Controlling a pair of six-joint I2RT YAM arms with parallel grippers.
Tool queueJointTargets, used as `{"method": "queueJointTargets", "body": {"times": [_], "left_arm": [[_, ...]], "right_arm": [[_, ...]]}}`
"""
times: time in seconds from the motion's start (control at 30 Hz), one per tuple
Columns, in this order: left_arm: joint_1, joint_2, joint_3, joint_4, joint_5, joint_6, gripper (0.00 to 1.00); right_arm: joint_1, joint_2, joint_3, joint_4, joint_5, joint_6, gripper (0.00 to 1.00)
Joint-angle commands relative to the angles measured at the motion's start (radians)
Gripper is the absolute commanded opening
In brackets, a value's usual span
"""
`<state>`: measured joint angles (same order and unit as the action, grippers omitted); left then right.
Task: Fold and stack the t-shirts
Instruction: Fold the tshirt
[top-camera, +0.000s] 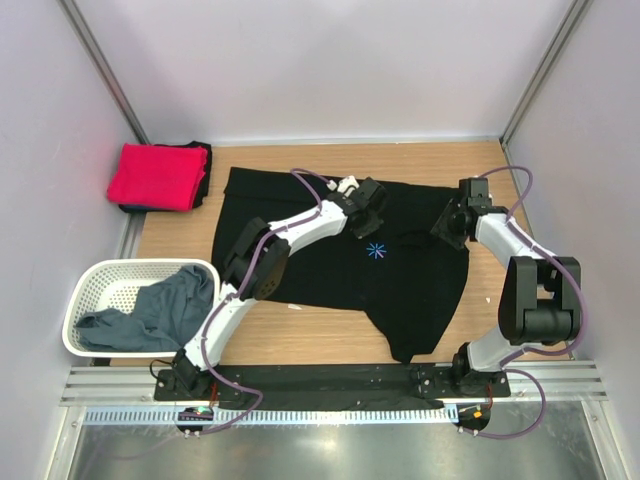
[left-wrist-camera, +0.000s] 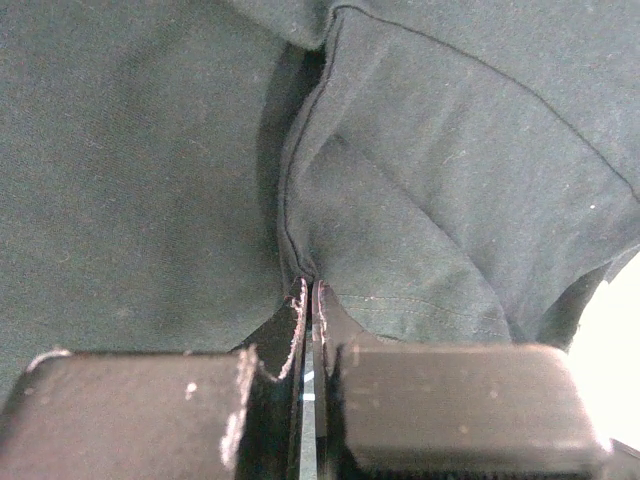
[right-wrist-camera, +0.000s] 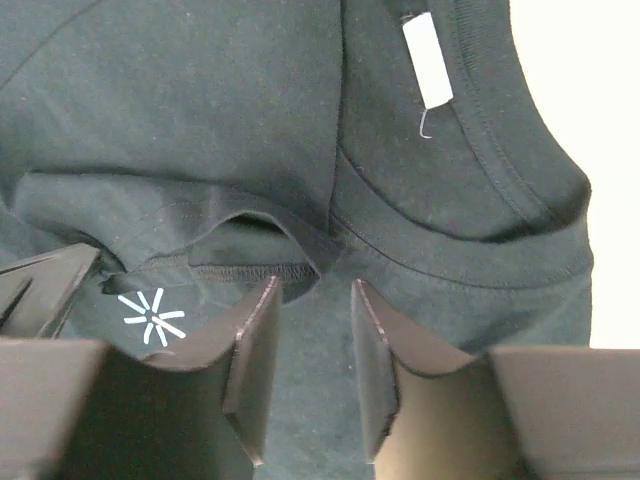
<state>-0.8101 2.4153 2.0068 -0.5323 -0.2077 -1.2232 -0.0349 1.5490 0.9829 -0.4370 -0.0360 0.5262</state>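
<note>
A large black t-shirt (top-camera: 400, 290) lies spread across the wooden table, its light-blue starburst mark (top-camera: 376, 250) facing up. My left gripper (top-camera: 366, 206) is down on the shirt's upper middle. In the left wrist view its jaws (left-wrist-camera: 310, 292) are shut, with a raised pucker of black cloth (left-wrist-camera: 400, 230) pinched at the tips. My right gripper (top-camera: 448, 228) is at the shirt's right side, near the collar. In the right wrist view it (right-wrist-camera: 312, 292) stands open over a raised fold of cloth, just below the collar (right-wrist-camera: 470, 190) and its white tag (right-wrist-camera: 427, 58), beside the starburst (right-wrist-camera: 152, 318).
A folded red t-shirt (top-camera: 155, 175) rests on a dark cloth at the back left corner. A white lattice basket (top-camera: 100, 280) at the near left holds a crumpled grey-blue t-shirt (top-camera: 155, 312). Pale walls close in on both sides and the back.
</note>
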Motion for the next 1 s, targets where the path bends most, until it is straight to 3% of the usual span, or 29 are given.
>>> {"method": "queueJointTargets", "body": {"times": [0.0, 0.97], "left_arm": [[0.014, -0.007, 0.043, -0.015, -0.009, 0.005, 0.00], [0.094, -0.143, -0.126, -0.048, 0.059, 0.053, 0.00]], "right_arm": [[-0.002, 0.022, -0.004, 0.044, -0.035, 0.006, 0.39], [0.033, 0.011, -0.018, 0.075, -0.038, 0.026, 0.29]]}}
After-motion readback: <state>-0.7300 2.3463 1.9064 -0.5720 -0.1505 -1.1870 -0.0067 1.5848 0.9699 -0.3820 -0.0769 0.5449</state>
